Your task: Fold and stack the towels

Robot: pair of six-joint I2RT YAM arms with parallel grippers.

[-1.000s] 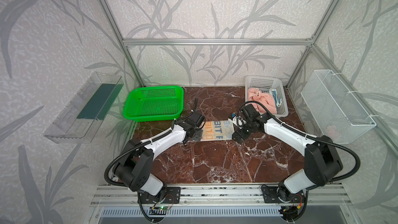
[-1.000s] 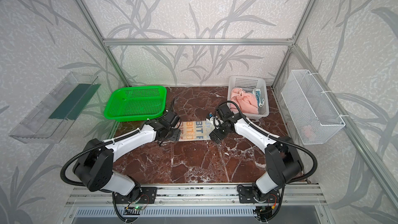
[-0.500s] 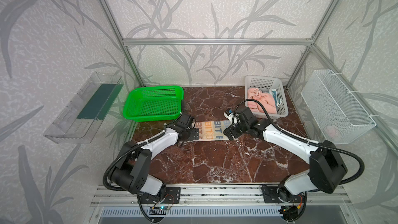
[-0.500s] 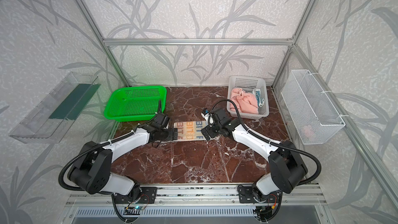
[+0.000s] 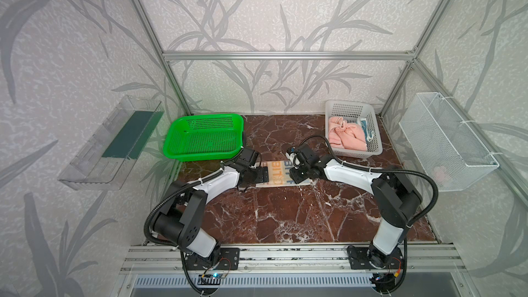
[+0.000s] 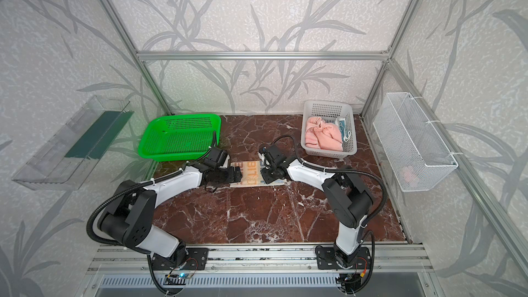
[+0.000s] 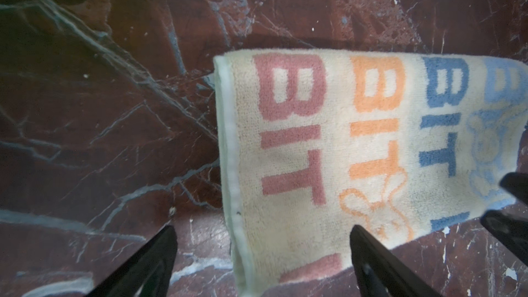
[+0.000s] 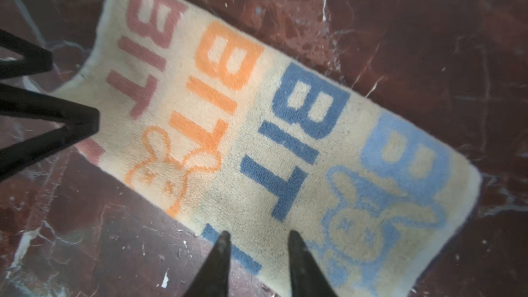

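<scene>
We are hovering our left hand (image 7: pixel 263 227) wide open over one end of the cream towel (image 7: pixel 300 144) on the table (image 7: pixel 114 110); our right hand (image 8: pixel 258 235) is sitting nearly closed toward the other end, grip unclear.

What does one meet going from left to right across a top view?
Clear tray → green basket → left gripper → towel → right gripper → white basket → wire basket.

Top views bright, even, edges bowed; wrist views dimmer, cream towel (image 8: pixel 257 127) slightly blurred.
</scene>
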